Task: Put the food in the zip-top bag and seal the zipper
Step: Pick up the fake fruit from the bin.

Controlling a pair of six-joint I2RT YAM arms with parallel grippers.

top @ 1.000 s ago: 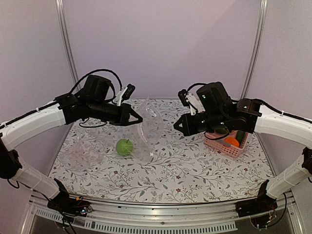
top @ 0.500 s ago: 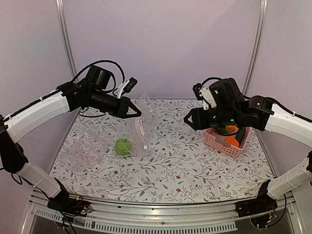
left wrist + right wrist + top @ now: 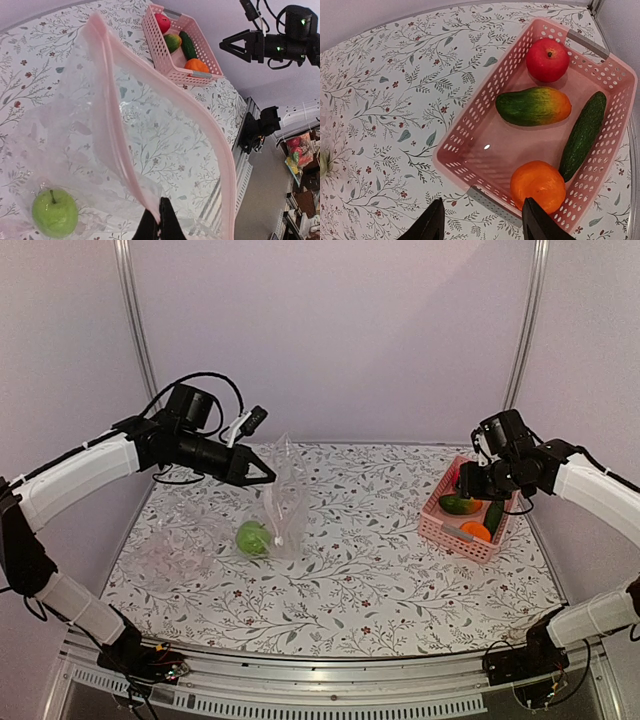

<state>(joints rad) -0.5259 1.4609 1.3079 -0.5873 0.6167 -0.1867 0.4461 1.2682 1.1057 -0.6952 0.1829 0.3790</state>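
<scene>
Left gripper clamped tight, right gripper spread (both aloft)

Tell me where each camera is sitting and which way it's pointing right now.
Top external: above and behind the bases, facing down and forward over the table; the left arm and right arm show.
Left wrist: on the left arm, facing across the zip-top bag toward the basket; the left gripper, shut on the bag's edge, shows.
Right wrist: above the basket, facing down; the open right gripper shows.
Shared: both wrist views show the basket's orange.
</scene>
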